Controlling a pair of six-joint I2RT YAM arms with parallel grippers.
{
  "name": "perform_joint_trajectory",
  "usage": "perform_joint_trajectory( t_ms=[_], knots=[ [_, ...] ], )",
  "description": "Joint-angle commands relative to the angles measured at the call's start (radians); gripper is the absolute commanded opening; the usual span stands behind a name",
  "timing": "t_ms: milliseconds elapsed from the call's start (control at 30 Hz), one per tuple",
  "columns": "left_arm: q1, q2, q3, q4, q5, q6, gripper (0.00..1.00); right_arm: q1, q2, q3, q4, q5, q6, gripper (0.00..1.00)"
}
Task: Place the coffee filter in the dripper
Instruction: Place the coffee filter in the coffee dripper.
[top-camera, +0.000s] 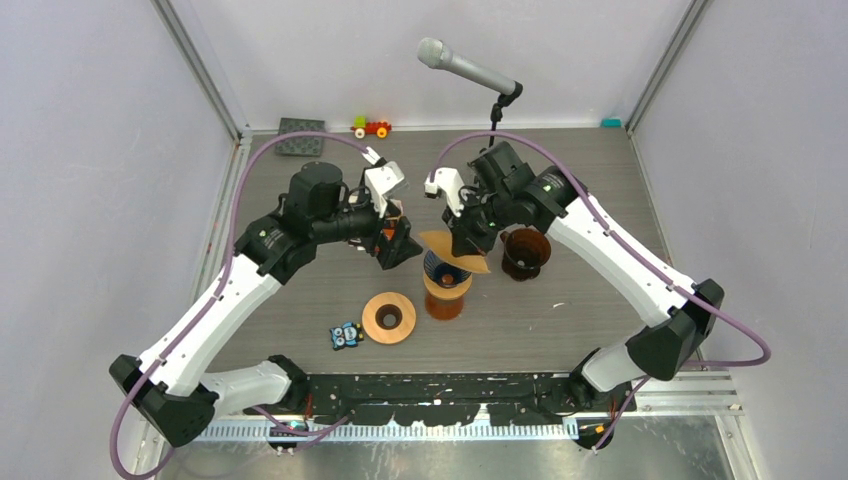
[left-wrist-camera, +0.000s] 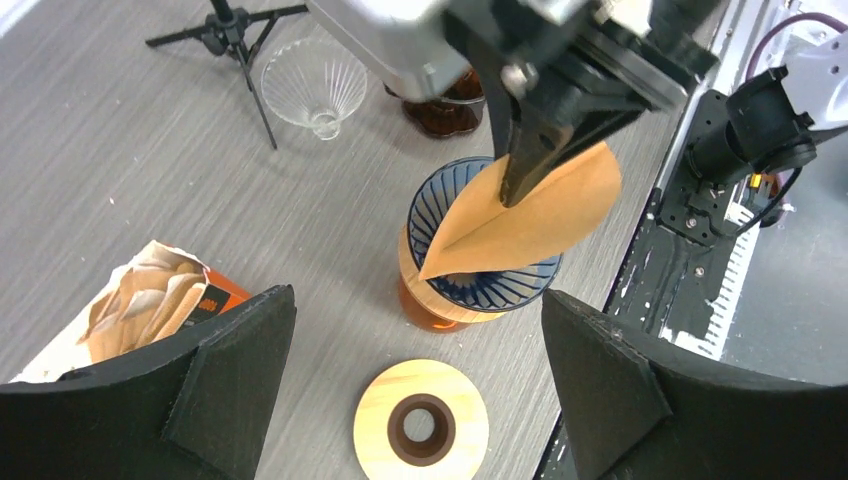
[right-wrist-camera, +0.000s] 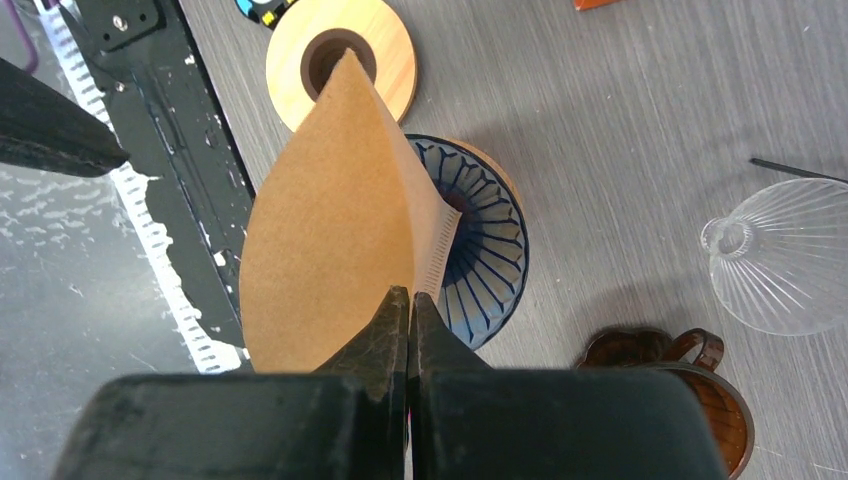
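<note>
Tightly, the right gripper (right-wrist-camera: 408, 310) pinched the paper coffee filter (right-wrist-camera: 330, 220) by its curved edge, slanting it across the rim of the blue dripper (right-wrist-camera: 490, 250); the left gripper (top-camera: 395, 243) hung wide open, empty, just beside it without touching.

Bright, even, diffuse overhead light in all three views. Soft shadows pool under arms (top-camera: 230, 300) on table (top-camera: 540, 320). Walls (top-camera: 90, 150) carry faint lilac cast. Wrist views: own fingers (left-wrist-camera: 230, 390) near-black, soft-edged, out of focus; filter (right-wrist-camera: 330, 230) and table grain sharp. Small glints on glass dripper (right-wrist-camera: 785, 255).
</note>
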Motion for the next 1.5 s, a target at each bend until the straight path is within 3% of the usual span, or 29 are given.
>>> perform_joint_trajectory(
  t_ms=[0,300,733,1067,1467],
  knots=[
    [0.021,0.018,-0.004,-0.004,-0.034,-0.099,0.95,0.018,0.016,0.045,-0.028,0.027,-0.05,0.0],
    [0.141,0.049,-0.059,0.04,0.052,-0.293,0.9,0.024,0.047,0.062,-0.043,0.035,-0.091,0.0],
    [0.145,0.064,-0.113,0.14,0.138,-0.337,0.89,0.056,0.097,0.099,-0.056,0.07,-0.107,0.0],
    [0.144,0.077,-0.131,0.162,0.12,-0.368,0.87,0.074,0.122,0.127,-0.075,0.097,-0.128,0.0],
    [0.16,0.087,-0.202,0.31,0.166,-0.474,0.84,0.074,0.085,0.078,-0.023,0.107,-0.107,0.0]
  ],
)
